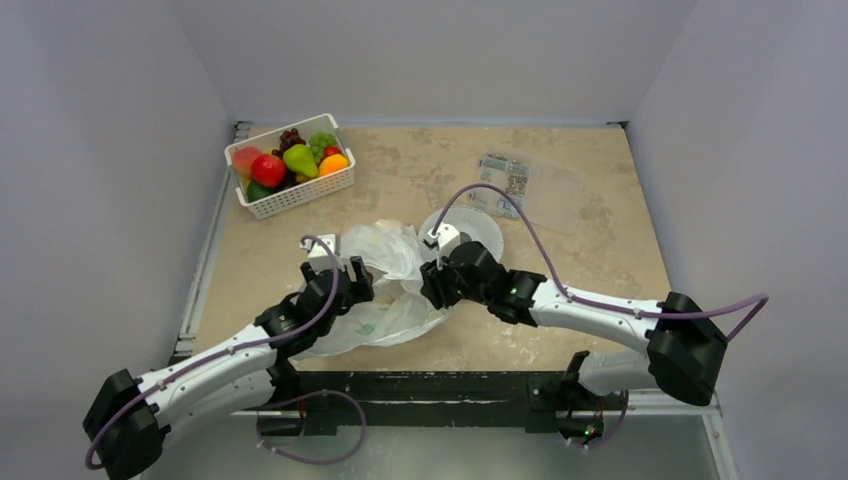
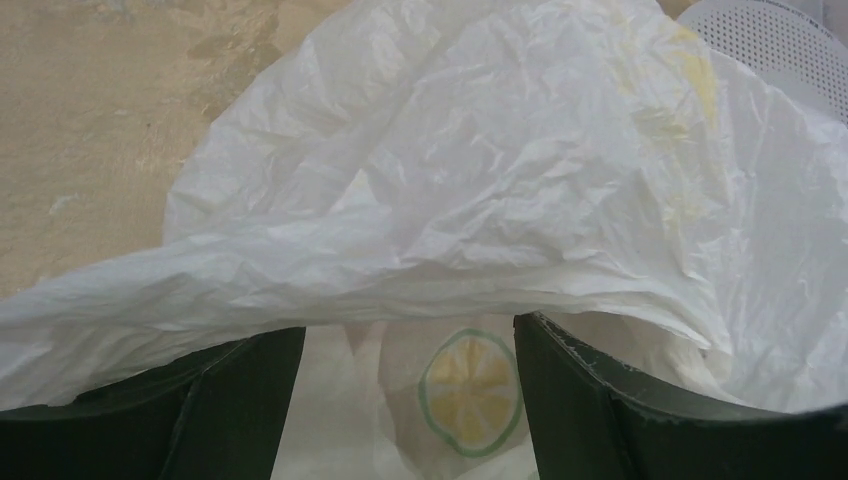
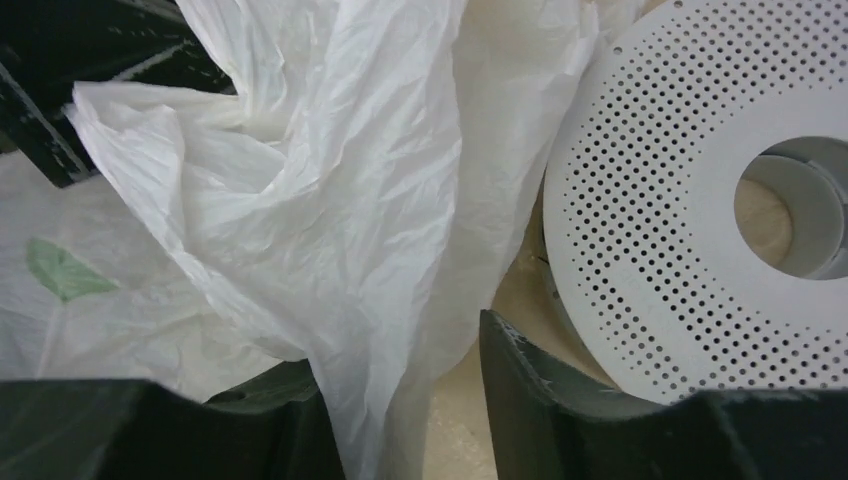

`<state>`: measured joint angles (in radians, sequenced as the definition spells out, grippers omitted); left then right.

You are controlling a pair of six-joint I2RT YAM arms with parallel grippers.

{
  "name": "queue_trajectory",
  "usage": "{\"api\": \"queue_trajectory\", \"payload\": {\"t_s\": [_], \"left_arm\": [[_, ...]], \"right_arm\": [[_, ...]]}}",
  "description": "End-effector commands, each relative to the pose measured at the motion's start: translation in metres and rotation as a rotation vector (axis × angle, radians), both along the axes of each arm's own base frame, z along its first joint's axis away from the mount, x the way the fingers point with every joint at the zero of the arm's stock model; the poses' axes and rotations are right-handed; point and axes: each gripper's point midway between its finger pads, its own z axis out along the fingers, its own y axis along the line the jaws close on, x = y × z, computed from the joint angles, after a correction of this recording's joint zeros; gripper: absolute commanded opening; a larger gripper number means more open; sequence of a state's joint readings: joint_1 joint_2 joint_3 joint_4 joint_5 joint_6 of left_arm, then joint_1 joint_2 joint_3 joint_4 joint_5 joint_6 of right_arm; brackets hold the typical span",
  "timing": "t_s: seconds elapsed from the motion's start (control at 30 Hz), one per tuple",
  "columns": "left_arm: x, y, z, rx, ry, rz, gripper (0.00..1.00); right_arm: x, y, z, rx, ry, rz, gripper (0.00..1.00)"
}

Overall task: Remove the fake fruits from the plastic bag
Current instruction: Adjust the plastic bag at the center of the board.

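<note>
The plastic bag (image 1: 385, 320) lies crumpled on the table between my two grippers. My left gripper (image 1: 358, 278) is open at the bag's left side. In the left wrist view its jaws (image 2: 410, 335) stand wide apart, with the bag's film (image 2: 500, 170) draped over the fingertips and a lemon-slice print between them. My right gripper (image 1: 428, 285) is open at the bag's right side. In the right wrist view (image 3: 390, 345) a hanging fold of the bag (image 3: 350, 180) passes between its jaws. Fake fruits, among them a red apple (image 1: 268, 170) and a green pear (image 1: 300, 160), sit in the white basket. No fruit shows inside the bag.
The white slotted basket (image 1: 300, 200) stands at the back left. A white perforated disc (image 1: 485, 232) lies just behind the right gripper and shows close in the right wrist view (image 3: 660, 250). A flat clear packet (image 1: 530, 185) lies at the back right.
</note>
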<state>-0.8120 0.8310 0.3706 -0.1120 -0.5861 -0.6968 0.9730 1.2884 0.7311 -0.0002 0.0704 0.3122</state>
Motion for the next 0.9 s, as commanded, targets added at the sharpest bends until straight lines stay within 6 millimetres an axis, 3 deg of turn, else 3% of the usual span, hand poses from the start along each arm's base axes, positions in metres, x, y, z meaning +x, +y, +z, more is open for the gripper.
{"api": "queue_trajectory", "payload": {"t_s": [0.0,0.17,0.37,0.43,0.53,0.7,0.87], "left_arm": [[-0.018,0.009,-0.018,-0.032,0.061,-0.004,0.75],[-0.02,0.005,-0.014,-0.047,0.068,-0.018,0.75],[-0.02,0.003,-0.012,-0.073,0.073,-0.013,0.75],[-0.021,0.003,-0.012,-0.078,0.073,-0.012,0.75],[-0.022,0.006,-0.009,-0.079,0.067,-0.003,0.75],[-0.023,0.009,-0.007,-0.074,0.069,0.007,0.75],[-0.022,0.008,-0.007,-0.065,0.076,0.01,0.75]], "right_arm": [[0.001,0.004,0.035,-0.058,-0.124,0.043,0.58],[-0.011,0.031,0.076,-0.012,-0.181,0.172,0.97],[-0.013,0.067,0.122,0.132,-0.224,0.224,0.99],[0.002,0.073,0.137,0.211,-0.202,0.159,0.99],[0.031,0.086,0.13,0.184,-0.155,0.071,0.99],[0.069,0.108,0.092,0.101,-0.146,0.009,0.99],[0.106,0.104,0.058,-0.016,-0.201,-0.13,0.99]]}}
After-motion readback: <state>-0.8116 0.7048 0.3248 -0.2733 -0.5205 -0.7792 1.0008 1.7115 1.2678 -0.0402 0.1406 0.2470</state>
